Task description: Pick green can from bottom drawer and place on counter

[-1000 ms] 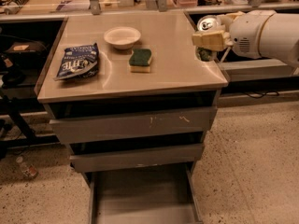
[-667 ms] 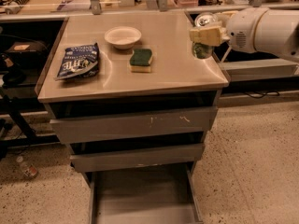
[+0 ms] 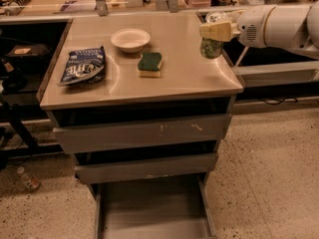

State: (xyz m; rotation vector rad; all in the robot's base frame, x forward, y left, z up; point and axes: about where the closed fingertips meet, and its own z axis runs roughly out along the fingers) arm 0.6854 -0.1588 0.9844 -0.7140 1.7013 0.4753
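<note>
Gripping green can (image 3: pixel 211 49), tool (image 3: pixel 216 34) above counter (image 3: pixel 184 76)

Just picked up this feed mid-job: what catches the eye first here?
The gripper, reaching in from the right, grips the green can over the right rear edge of the counter. Below, the bottom drawer stands pulled out. A sponge, a bowl and a blue bag sit further left on the counter.
</note>
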